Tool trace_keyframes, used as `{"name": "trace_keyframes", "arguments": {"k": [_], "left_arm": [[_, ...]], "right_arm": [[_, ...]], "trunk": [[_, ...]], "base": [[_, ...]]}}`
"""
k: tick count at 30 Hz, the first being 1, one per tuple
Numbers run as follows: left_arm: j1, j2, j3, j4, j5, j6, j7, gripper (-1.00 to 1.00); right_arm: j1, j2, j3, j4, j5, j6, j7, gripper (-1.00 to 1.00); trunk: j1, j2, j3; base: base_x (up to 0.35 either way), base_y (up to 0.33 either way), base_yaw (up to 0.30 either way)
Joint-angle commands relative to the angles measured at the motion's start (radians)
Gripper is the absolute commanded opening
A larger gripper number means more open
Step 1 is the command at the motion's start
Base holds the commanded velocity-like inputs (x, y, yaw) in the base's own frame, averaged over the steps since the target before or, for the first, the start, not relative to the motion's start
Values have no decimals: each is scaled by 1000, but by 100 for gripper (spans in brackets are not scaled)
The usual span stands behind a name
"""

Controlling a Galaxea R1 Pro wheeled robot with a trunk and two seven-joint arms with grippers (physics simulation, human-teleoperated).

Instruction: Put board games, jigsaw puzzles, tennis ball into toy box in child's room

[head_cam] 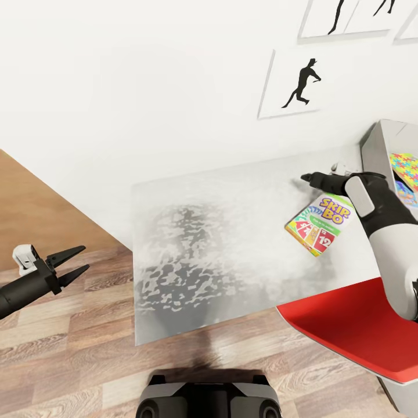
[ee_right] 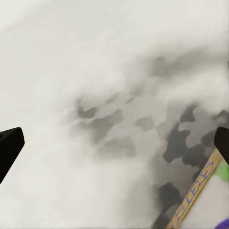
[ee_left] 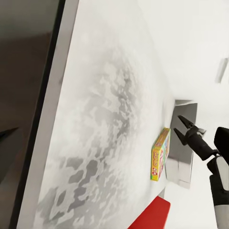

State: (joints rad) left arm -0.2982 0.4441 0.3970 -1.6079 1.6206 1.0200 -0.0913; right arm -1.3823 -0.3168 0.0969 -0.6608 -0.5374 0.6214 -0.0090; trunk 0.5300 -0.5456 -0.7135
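The Skip-Bo box [head_cam: 320, 223] lies flat on the bench [head_cam: 220, 244] at the right of the head view, tilted askew, just beside the toy box [head_cam: 377, 145] at the right edge, where a puzzle [head_cam: 406, 165] shows inside. It is a flat yellow cardboard box with red and yellow cards and purple lettering; it looks light and stiff, with a slick printed face, so I judge a pinch across its thin edges safer than pressing on the top. The right end effector [head_cam: 316, 179] hovers just above the box's far edge, fingers spread and empty. The left end effector [head_cam: 72, 266] hangs at the lower left over the floor [head_cam: 69, 360], released too.
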Motion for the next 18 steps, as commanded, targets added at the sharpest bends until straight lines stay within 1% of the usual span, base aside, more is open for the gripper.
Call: {"name": "trace_keyframes", "arguments": {"k": [1, 10, 16, 18], "left_arm": [[-1, 0, 1, 0, -10, 4, -10, 100], [-1, -1, 1, 0, -10, 4, -11, 100], [-1, -5, -1, 0, -10, 5, -11, 100], [-1, -5, -1, 0, -10, 5, -11, 100]], "right_arm": [[-1, -1, 4, 0, -2, 3, -1, 100], [1, -4, 4, 40, -1, -12, -1, 100], [0, -2, 7, 114, 10, -66, 0, 100], [0, -2, 8, 127, 13, -73, 0, 100]], "trunk": [[0, -1, -1], [0, -1, -1], [0, -1, -1], [0, -1, -1]], "base": [[0, 0, 0], [0, 0, 0], [0, 0, 0], [0, 0, 0]]}}
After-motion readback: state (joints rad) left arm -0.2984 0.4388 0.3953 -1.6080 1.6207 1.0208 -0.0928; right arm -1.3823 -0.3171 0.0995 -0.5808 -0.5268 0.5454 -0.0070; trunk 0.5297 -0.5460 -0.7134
